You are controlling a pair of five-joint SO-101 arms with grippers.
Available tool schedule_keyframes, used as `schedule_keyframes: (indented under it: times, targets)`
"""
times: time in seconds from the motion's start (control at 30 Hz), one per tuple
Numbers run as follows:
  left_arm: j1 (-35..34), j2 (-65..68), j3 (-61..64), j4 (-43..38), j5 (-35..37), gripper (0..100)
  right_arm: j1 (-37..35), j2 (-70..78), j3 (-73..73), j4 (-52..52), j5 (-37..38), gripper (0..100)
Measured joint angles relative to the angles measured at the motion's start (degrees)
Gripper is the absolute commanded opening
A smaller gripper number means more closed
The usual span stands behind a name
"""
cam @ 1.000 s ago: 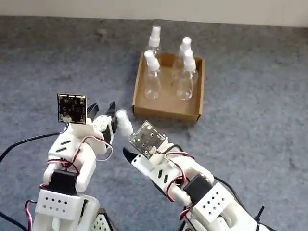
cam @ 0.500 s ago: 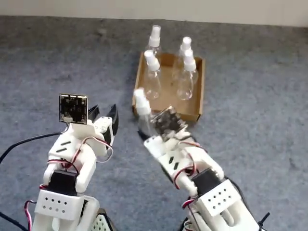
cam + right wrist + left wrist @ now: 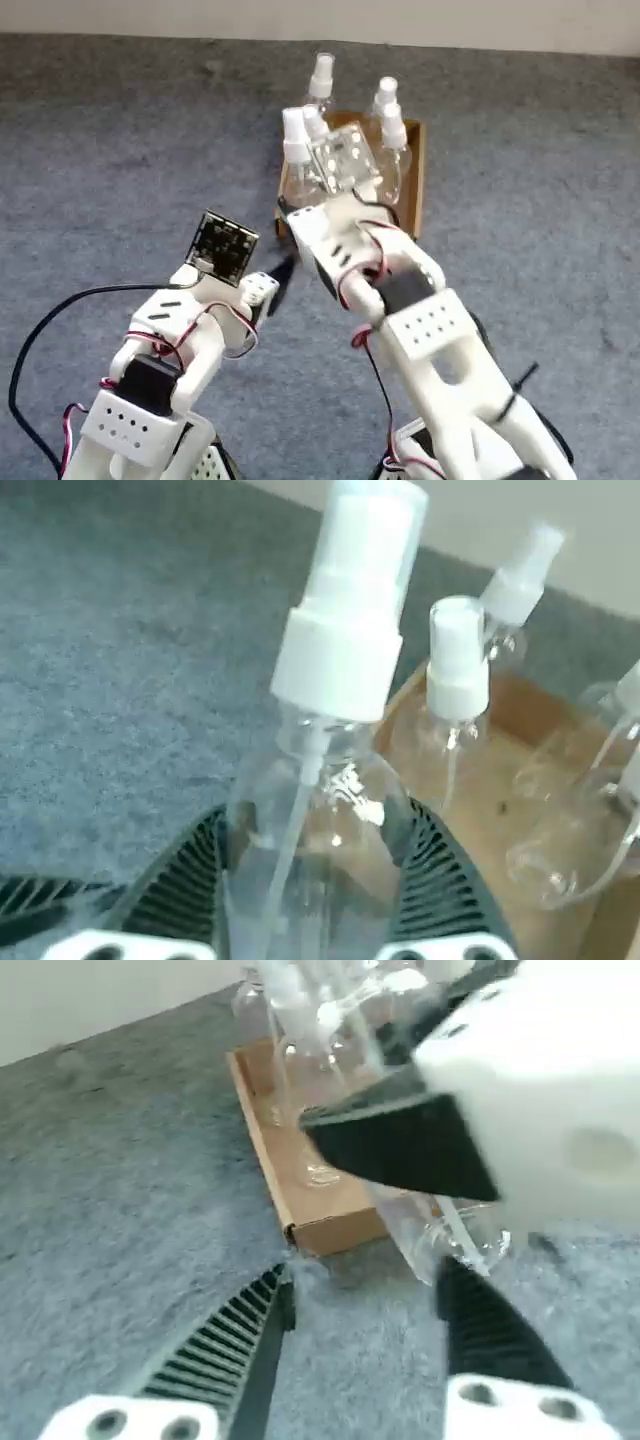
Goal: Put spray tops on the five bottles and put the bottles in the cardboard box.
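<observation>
upper centre of the high frame: right gripper (image 3: 300, 195) clamped around the clear body of a bottle (image 3: 294, 150), upright, white spray top on, at the left edge of the cardboard box (image 3: 416, 190). seen close from the right wrist, ribbed fingers (image 3: 175, 885) pressed on both sides of that body. four more capped bottles (image 3: 393, 130) standing in the box, just beyond. left of centre, lower down: left gripper (image 3: 362, 1295), jaws spread wide with nothing between, low over the grey carpet (image 3: 120, 150), near the box's front corner.
</observation>
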State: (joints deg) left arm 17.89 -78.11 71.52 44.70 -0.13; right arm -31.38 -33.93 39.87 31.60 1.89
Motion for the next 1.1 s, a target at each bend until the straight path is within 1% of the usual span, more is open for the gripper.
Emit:
schedule_keyframes:
  times: [0.13, 0.2, 0.43, 0.6, 0.73, 0.83, 1.0, 1.1]
  targets:
    - [0.1, 0.0, 0.0, 0.0, -0.1, 29, 0.0, 3.8, -7.3, 8.4, -3.1, 0.5]
    - [0.0, 0.0, 0.0, 0.0, -0.1, 29, 0.0, 4.0, -10.5, 13.2, -3.5, 0.5]
    - [0.4, -0.7, 2.1, -0.6, -0.3, 29, -3.3, 4.0, -22.0, 30.6, -3.7, 0.5]
    - [0.4, -0.1, 3.0, -2.1, -2.4, 29, -4.1, 4.0, -27.0, 37.2, -3.8, 0.5]
    - [0.4, -0.1, 3.1, -2.2, -2.5, 29, -4.0, 4.0, -28.0, 38.2, -3.8, 0.5]
    - [0.4, -0.1, 3.1, -2.2, -2.6, 25, -1.0, 4.0, -28.0, 36.7, -3.6, 0.5]
    - [-0.1, -0.1, 3.1, -2.2, -2.7, 15, 8.0, 4.7, -27.6, 25.1, 0.0, 0.5]
    - [-4.1, -0.1, 3.1, -2.2, -2.7, 6, 10.7, 4.7, -22.1, 16.4, 0.6, 0.5]
